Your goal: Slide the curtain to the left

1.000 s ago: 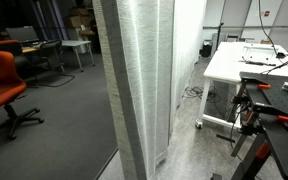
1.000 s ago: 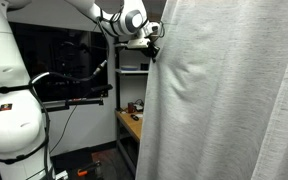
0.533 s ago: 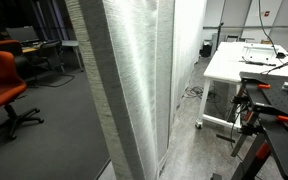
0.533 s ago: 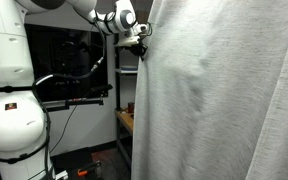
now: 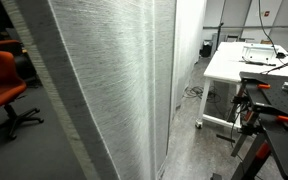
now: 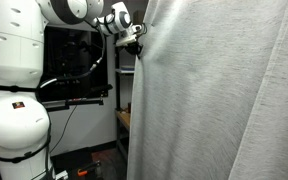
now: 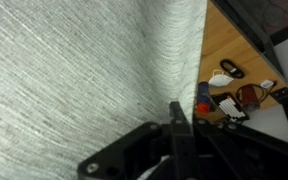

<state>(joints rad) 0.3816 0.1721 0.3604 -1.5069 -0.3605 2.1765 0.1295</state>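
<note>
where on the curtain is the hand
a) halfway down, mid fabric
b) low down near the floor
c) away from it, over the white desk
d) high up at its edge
D: in an exterior view the hand is at the side edge of the curtain, high up near the top of the picture, well above the robot's base.

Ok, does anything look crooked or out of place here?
Only the curtain: its edge slants instead of hanging straight, pulled sideways where the gripper pinches it up high. Nothing looks spilled or broken.
</note>
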